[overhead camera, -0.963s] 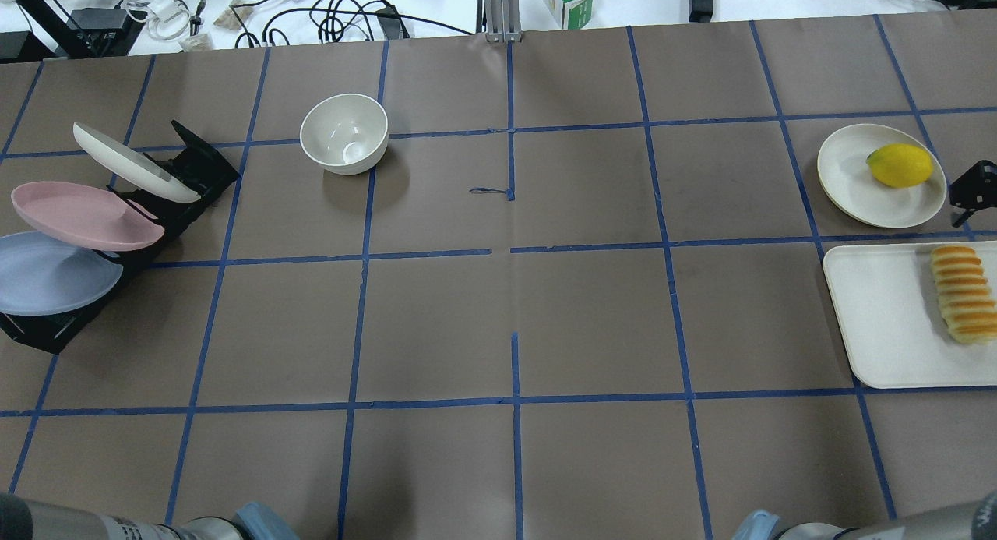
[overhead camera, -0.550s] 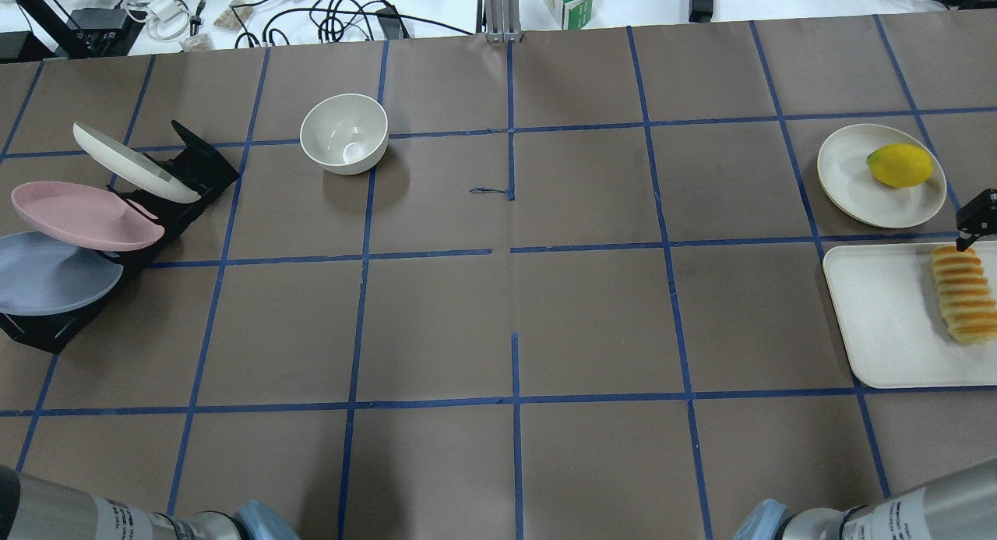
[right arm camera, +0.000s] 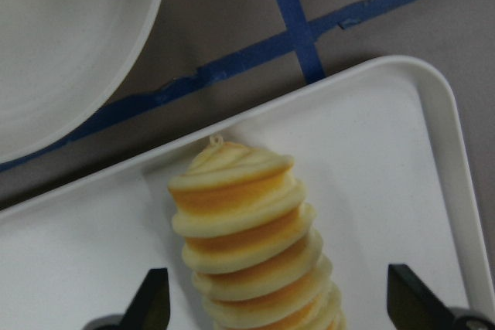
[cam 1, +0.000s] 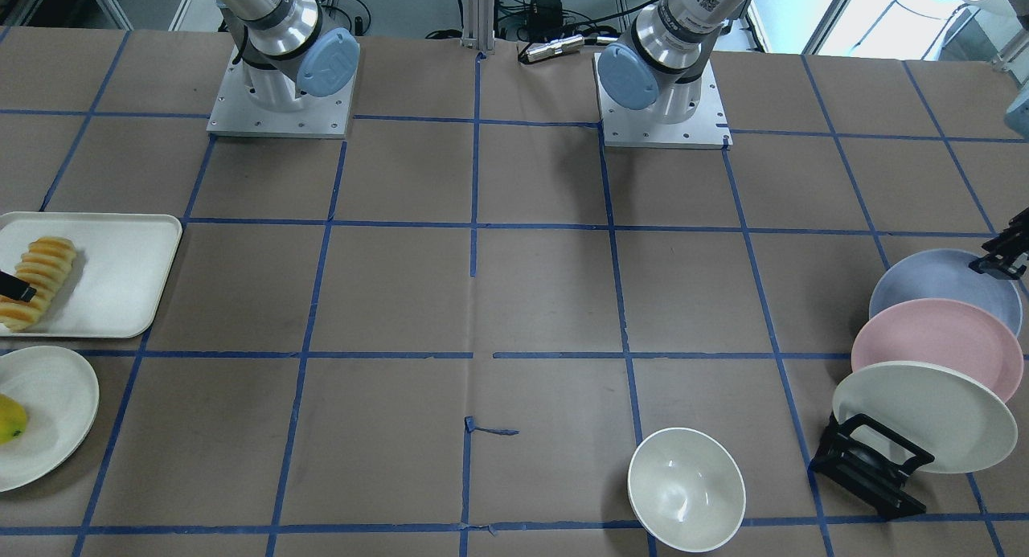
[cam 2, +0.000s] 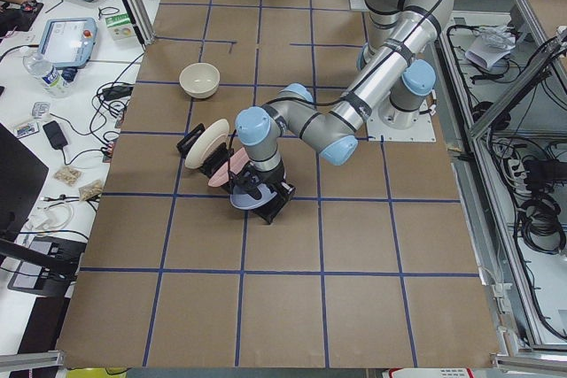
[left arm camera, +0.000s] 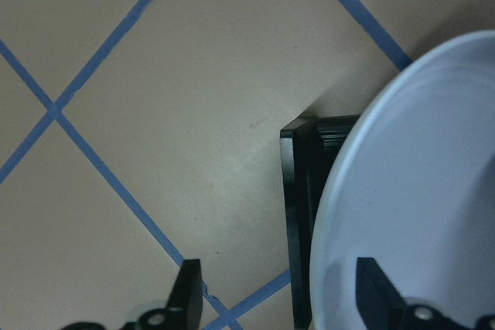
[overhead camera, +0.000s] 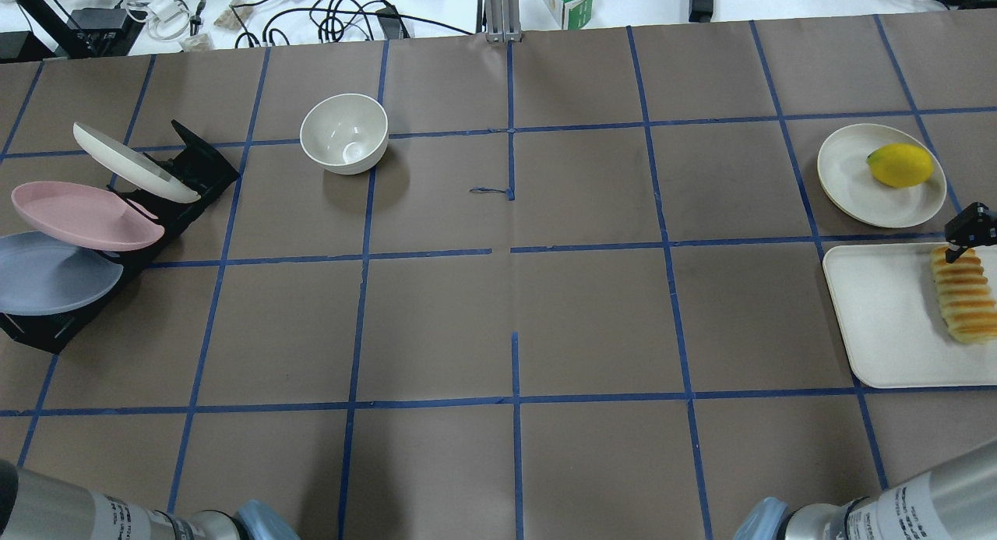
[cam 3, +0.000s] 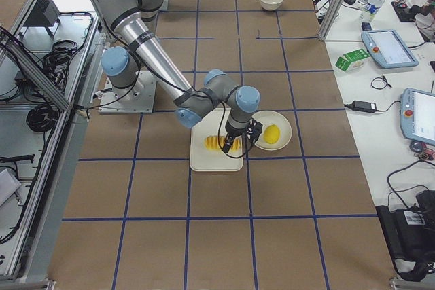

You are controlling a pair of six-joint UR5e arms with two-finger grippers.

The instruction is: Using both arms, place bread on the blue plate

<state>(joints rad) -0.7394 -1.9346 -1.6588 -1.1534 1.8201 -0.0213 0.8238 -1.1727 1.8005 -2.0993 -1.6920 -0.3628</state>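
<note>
Over the last second the right end effector (overhead camera: 964,240) has come nearer from beside the cream plate (overhead camera: 853,189) and now hangs over the far end of the bread (overhead camera: 964,294). More of the right arm (overhead camera: 927,502) and the left arm (overhead camera: 70,510) now shows along the near edge of the overhead view. Nothing lying on the desk (overhead camera: 514,306) has shifted.

The left end effector (cam 1: 999,257) falls outside the overhead view. The front-facing view shows it at the rim of the blue plate (overhead camera: 54,275). Its wrist camera shows the jaws spread, one finger over the plate's face and the other outside the rim above the desk, gripping nothing. The right wrist camera shows that end effector spread wide too, with a finger on either side of the loaf and clear of it.

The bread lies on a white tray (overhead camera: 880,322) on the right part of the desk, near the tray's middle. Just beyond the tray, the cream plate holds a yellow fruit (overhead camera: 900,164). At the left, a black rack (overhead camera: 199,166) holds three tilted plates: the blue plate nearest, a pink plate (overhead camera: 78,213) in the middle and a cream-white plate (overhead camera: 132,162) farthest. A white bowl (overhead camera: 343,132) stands upright on the far side, left of centre.
</note>
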